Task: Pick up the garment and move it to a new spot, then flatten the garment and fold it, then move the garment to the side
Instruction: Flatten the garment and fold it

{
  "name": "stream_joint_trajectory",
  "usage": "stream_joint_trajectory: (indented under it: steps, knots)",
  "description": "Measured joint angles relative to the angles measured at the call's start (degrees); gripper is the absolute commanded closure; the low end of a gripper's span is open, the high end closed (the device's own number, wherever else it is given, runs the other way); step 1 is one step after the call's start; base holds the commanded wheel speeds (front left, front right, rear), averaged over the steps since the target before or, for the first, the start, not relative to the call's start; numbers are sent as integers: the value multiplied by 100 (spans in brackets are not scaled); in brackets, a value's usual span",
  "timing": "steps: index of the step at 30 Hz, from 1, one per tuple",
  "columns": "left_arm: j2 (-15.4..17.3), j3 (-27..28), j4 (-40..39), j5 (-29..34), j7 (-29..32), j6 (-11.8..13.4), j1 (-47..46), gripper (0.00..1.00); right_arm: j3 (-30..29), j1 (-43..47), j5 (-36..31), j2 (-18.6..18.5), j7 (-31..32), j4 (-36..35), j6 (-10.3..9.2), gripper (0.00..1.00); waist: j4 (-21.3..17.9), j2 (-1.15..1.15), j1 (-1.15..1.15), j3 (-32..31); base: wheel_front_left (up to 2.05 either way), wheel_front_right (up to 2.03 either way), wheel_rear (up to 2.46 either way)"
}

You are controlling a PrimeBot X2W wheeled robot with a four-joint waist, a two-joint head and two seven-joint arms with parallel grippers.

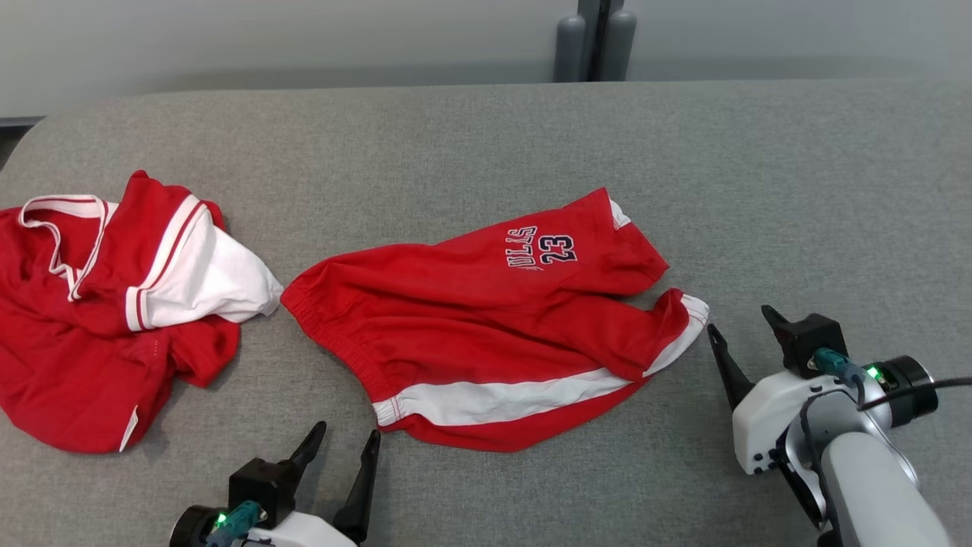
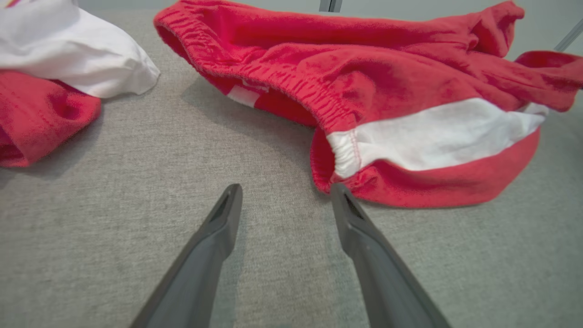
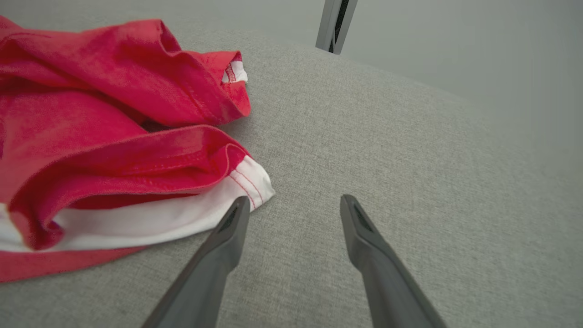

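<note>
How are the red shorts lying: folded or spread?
Spread but rumpled, not folded: the red shorts show waistband and both leg hems, fabric creased.

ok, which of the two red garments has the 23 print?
The red shorts in the middle, with the white side stripe. The crumpled red top at the left shows no number.

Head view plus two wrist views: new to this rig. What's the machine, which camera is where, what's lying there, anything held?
A wheeled robot with two arms, each ending in a two-finger gripper. The wide picture is from a camera on its head, looking down at a grey padded surface. The other two are from wrist cameras, each looking along its own gripper. Red shorts lie crumpled in the middle; a red and white shirt lies bunched to the robot's left. The left gripper is near the waistband corner, the right gripper by a leg hem. Both are open, holding nothing.
</note>
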Motion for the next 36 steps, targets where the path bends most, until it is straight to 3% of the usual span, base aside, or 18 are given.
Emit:
stream_joint_trajectory:
  steps: [12,36]
  knots:
    - [166,-366,-405,-378,380,0,-144,0,624,-488,538,-236,208,475,0,0,241,0,0,264,0,0,0]
    - [355,-947,-792,-907,611,0,-283,0,1055,-783,927,-460,344,705,1,0,217,0,0,428,0,0,0]
